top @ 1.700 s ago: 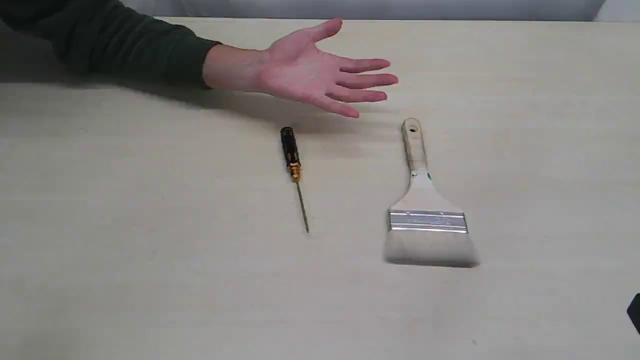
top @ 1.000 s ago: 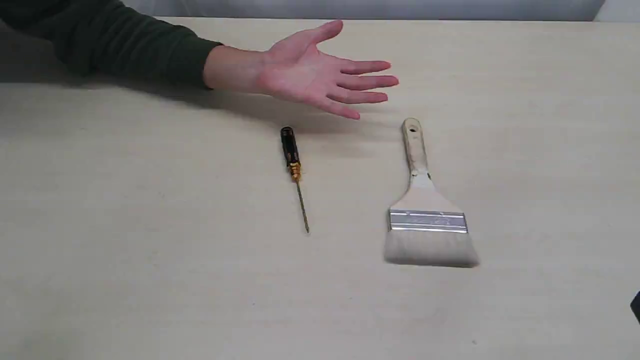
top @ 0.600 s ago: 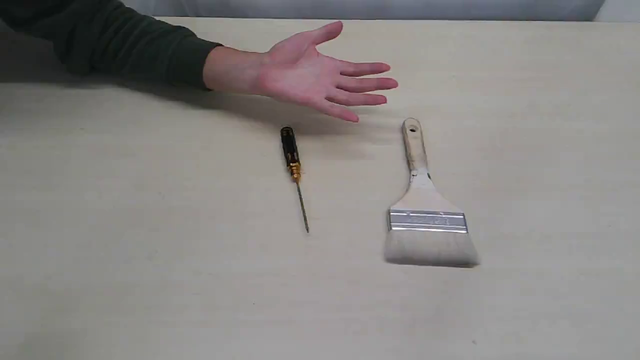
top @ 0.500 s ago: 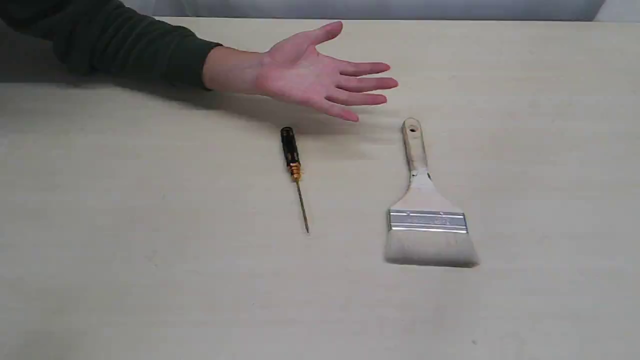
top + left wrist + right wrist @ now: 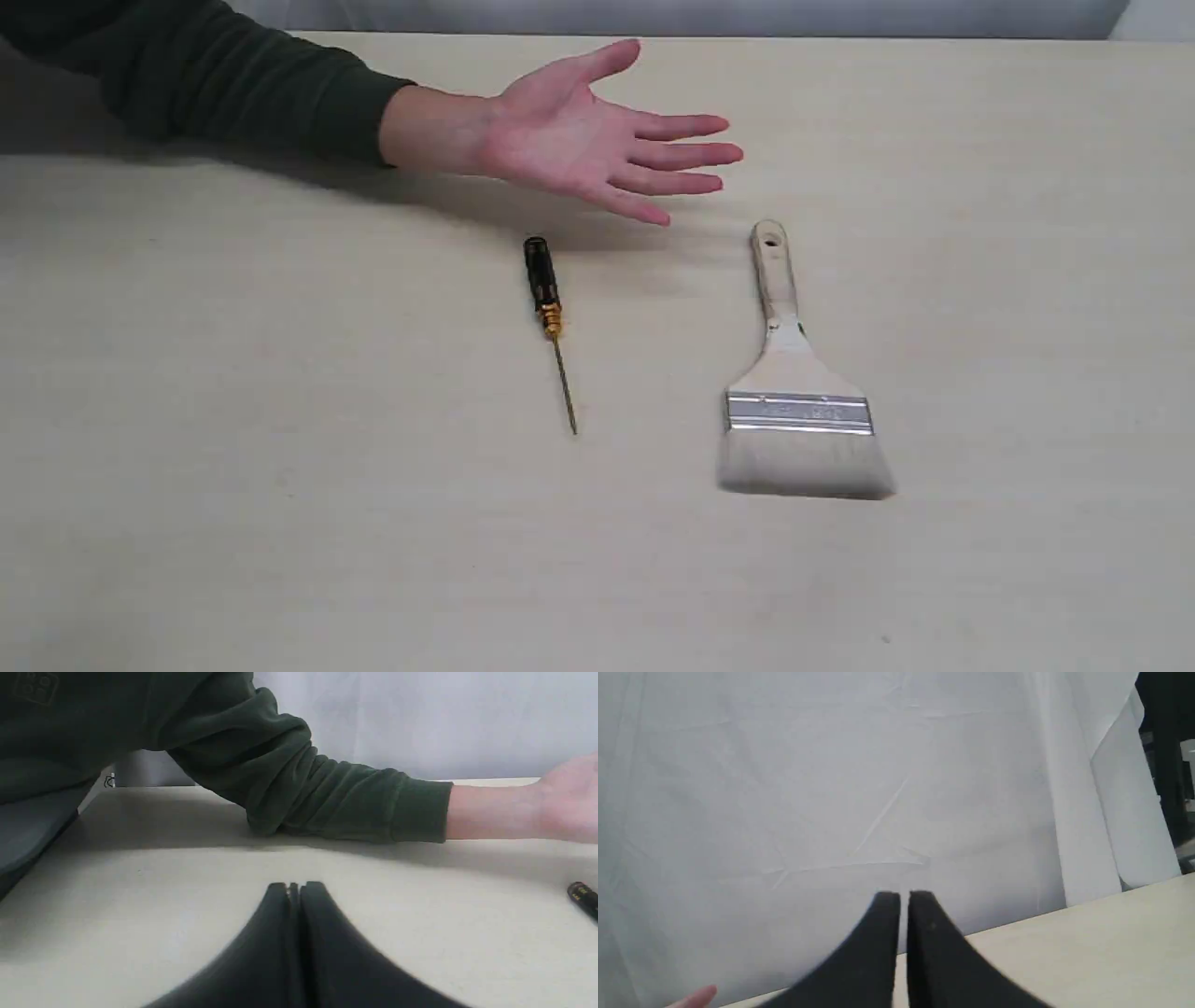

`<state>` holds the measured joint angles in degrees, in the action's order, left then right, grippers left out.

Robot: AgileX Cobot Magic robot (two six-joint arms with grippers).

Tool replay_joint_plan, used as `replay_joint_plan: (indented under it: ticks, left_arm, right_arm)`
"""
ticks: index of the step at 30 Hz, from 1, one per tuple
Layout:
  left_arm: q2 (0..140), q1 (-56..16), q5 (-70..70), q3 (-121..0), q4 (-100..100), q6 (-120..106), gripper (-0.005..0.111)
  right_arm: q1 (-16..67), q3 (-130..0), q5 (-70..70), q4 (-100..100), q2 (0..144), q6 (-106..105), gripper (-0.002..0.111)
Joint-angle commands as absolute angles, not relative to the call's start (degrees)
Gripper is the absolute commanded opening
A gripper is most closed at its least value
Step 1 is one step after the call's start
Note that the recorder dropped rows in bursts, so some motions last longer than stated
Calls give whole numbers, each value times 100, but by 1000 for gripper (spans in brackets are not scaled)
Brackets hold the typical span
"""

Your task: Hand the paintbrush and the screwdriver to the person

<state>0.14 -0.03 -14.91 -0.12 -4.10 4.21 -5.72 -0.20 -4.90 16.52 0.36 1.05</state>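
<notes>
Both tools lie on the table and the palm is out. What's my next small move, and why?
Probably open the left hand and ease it toward the screwdriver: that hand is shut on nothing, its camera catches the screwdriver's handle, and the person's palm is open beyond it. The paintbrush can follow.

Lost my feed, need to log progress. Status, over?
Left gripper and right gripper both shut, empty. Screwdriver and paintbrush flat on the table, neither picked up. Person's hand open, palm up, past them; nothing in between.
</notes>
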Motion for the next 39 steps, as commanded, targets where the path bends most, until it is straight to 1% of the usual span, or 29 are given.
replay_joint_plan:
  ticks: [1, 10, 18, 27, 30, 34, 37, 39]
  left_arm:
    - [0, -30, -1430, 0, -407, 432, 0]
    - [0, -30, -1433, 0, -384, 432, 0]
    - [0, -30, -1433, 0, -384, 432, 0]
    - [0, -30, -1433, 0, -384, 432, 0]
    - [0, -30, -1433, 0, -384, 432, 0]
    - [0, -30, -1433, 0, -384, 432, 0]
    - [0, -30, -1419, 0, -398, 432, 0]
    - [0, -30, -1430, 0, -398, 432, 0]
  right_arm:
    - [-589, 0, -426, 1754, 0, 130, 4]
    - [-589, -74, -308, 1754, 112, 472, 4]
    - [-589, -1370, 231, 1754, 1015, 565, 4]
    - [-589, -3228, 1837, 1800, 2932, -41, 4]
    - [-589, -3813, 2502, 2581, 3654, -1119, 4]
    - [-589, -4319, 3359, 4281, 4731, -2929, 4]
    - [-589, -4460, 3516, 4882, 5461, -3457, 4]
    - [-589, -4556, 3503, 4916, 5932, -3511, 4]
